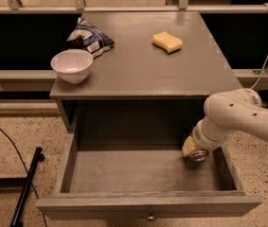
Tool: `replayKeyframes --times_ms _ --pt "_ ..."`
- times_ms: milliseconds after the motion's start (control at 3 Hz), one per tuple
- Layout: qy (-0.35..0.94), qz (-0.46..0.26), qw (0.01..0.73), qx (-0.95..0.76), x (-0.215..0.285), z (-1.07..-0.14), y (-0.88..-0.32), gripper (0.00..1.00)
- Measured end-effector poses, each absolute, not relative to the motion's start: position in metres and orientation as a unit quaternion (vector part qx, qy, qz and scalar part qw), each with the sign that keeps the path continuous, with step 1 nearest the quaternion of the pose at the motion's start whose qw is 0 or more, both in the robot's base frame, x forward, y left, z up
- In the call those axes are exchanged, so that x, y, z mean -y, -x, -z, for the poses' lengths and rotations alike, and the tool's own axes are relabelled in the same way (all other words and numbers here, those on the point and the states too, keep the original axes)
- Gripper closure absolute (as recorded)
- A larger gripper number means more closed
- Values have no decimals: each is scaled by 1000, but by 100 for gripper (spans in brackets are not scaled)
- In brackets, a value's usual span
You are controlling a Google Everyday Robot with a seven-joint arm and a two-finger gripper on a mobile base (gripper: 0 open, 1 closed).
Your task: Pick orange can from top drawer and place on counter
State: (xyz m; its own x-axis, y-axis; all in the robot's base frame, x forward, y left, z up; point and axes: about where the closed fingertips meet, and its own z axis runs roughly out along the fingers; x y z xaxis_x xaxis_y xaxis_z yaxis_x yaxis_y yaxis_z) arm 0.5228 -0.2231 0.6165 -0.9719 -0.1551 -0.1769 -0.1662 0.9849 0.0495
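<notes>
Grey counter [138, 70] carries a white bowl [72, 65] at left, snack bag [88, 37] behind, sponge [167, 41] further right. Below the counter the top drawer [124, 171] stands open. At its right rear the arm [237, 117] hides most of the end effector [193, 150], apparently at the orange can [198, 154]; I cannot tell its grip state.

A white bowl [72, 65] sits at the front left corner of the surface [138, 72], with a crumpled blue-and-white snack bag [88, 38] just behind it. A yellow sponge [167, 41] lies well apart, toward the back right. A black rod [27, 186] slants across the speckled floor [10, 141] at left
</notes>
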Motion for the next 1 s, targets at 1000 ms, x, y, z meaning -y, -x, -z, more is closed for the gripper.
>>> replayKeyframes --times_ms 1000 --pt "126 -76 154 -977 195 -772 -499 100"
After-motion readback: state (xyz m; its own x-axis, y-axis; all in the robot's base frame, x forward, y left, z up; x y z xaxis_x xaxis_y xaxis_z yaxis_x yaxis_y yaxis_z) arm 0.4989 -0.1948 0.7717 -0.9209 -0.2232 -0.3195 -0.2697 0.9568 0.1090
